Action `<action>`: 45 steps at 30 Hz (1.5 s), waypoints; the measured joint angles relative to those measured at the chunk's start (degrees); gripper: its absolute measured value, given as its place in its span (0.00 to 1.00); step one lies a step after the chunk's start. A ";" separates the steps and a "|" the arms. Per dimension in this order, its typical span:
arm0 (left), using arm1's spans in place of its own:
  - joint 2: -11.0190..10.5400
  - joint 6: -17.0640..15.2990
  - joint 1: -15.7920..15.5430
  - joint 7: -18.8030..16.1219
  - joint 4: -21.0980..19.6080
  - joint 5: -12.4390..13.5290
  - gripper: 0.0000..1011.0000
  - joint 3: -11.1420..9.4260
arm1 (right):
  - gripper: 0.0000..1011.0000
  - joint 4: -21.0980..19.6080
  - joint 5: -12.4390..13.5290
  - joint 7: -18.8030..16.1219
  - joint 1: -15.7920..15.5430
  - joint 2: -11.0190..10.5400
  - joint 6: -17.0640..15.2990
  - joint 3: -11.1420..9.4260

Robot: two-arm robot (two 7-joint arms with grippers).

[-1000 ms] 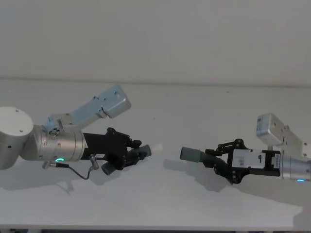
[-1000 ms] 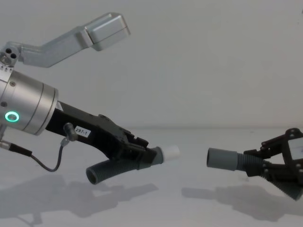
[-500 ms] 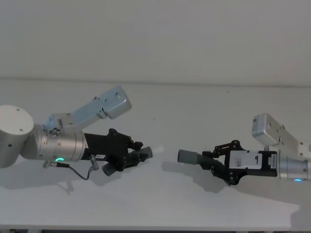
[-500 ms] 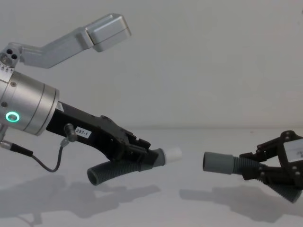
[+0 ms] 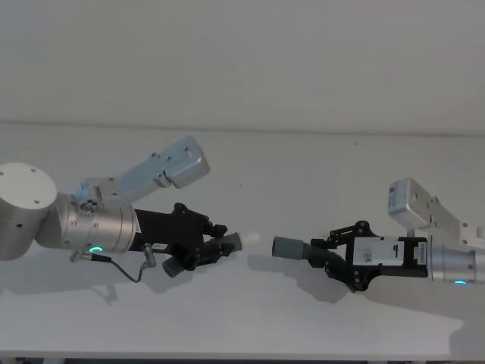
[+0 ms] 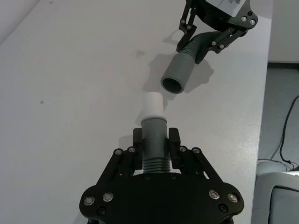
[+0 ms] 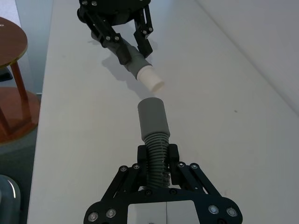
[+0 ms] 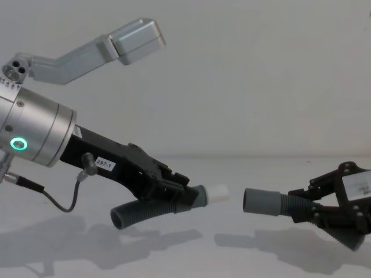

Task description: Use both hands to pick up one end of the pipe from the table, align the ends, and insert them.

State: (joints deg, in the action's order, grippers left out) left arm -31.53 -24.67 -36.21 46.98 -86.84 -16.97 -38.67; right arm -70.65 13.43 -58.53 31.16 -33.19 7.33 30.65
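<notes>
Both pipe pieces are held in the air above the table point(image 5: 242, 318). My left gripper point(image 5: 208, 248) is shut on the smooth cuff of one dark grey piece point(image 8: 148, 209), whose white tip point(image 5: 250, 238) points right. My right gripper point(image 5: 333, 254) is shut on the ribbed part of the other piece, whose open grey cuff point(image 5: 286, 246) points left. The two ends face each other across a small gap and do not touch. In the left wrist view the white tip point(image 6: 153, 103) sits slightly to one side of the cuff's mouth point(image 6: 177, 74). The right wrist view shows the cuff point(image 7: 152, 116) just short of the tip point(image 7: 150, 79).
A thin grey cable point(image 5: 121, 269) loops under my left arm. The table's front edge runs close below both arms. A brown wooden stool point(image 7: 9, 42) stands on the floor beside the table. A pale wall rises behind the table.
Both grippers have moved toward each other with their pipe pieces. The gap between the white tip and the grey cuff has shrunk.
</notes>
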 joint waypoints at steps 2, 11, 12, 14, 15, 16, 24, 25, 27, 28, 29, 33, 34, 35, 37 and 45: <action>-0.01 0.02 -0.08 0.06 0.03 -0.04 0.31 -0.15 | 0.26 -0.05 0.06 0.08 0.03 0.00 -0.08 0.11; -0.03 0.10 -0.54 0.44 0.20 -0.34 0.31 -0.92 | 0.26 -0.29 0.27 0.39 0.10 -0.07 -0.41 0.56; -0.03 0.11 -0.60 0.45 0.22 -0.36 0.31 -0.99 | 0.26 -0.32 0.30 0.41 0.13 -0.10 -0.47 0.67; -0.03 0.12 -0.67 0.49 0.24 -0.41 0.31 -1.11 | 0.26 -0.36 0.33 0.43 0.17 -0.12 -0.49 0.75; -0.02 0.13 -0.74 0.51 0.26 -0.46 0.31 -1.22 | 0.26 -0.39 0.35 0.44 0.21 -0.14 -0.51 0.84; -0.01 0.13 -0.79 0.53 0.28 -0.50 0.31 -1.29 | 0.26 -0.40 0.36 0.44 0.22 -0.15 -0.53 0.88; 0.07 0.19 -1.27 0.75 0.44 -0.85 0.31 -1.89 | 0.26 -0.35 0.43 0.45 0.58 -0.23 -0.53 1.46; 0.09 0.19 -1.33 0.76 0.45 -0.86 0.31 -1.95 | 0.26 -0.30 0.42 0.45 0.62 -0.24 -0.52 1.53; 0.12 0.20 -1.48 0.83 0.50 -0.97 0.31 -2.10 | 0.26 -0.17 0.43 0.45 0.77 -0.23 -0.49 1.70; 0.13 0.20 -1.52 0.85 0.52 -1.00 0.31 -2.15 | 0.26 -0.11 0.43 0.46 0.81 -0.22 -0.48 1.75; 0.14 0.20 -1.56 0.87 0.54 -1.04 0.31 -2.21 | 0.26 0.02 0.43 0.47 0.93 -0.17 -0.45 1.88; 0.18 0.20 -1.84 1.03 0.71 -1.26 0.31 -2.52 | 0.26 0.31 0.43 0.53 1.21 -0.09 -0.31 2.09; 0.19 0.20 -1.89 1.05 0.74 -1.27 0.31 -2.56 | 0.26 0.41 0.43 0.54 1.30 -0.06 -0.29 2.14; 0.22 0.20 -2.01 1.12 0.83 -1.34 0.31 -2.70 | 0.26 0.48 0.43 0.55 1.36 -0.04 -0.28 2.17; 0.23 0.20 -2.11 1.17 0.92 -1.41 0.31 -2.79 | 0.26 0.70 0.48 0.56 1.56 0.04 -0.26 2.30; 0.38 0.24 -2.68 1.68 1.56 -1.75 0.31 -3.38 | 0.26 1.38 0.95 0.59 2.14 0.29 -0.26 2.52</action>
State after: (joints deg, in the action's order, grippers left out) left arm -31.15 -24.43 -38.89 48.66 -85.27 -18.72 -42.05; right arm -69.27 14.38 -57.93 33.30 -32.90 7.07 33.17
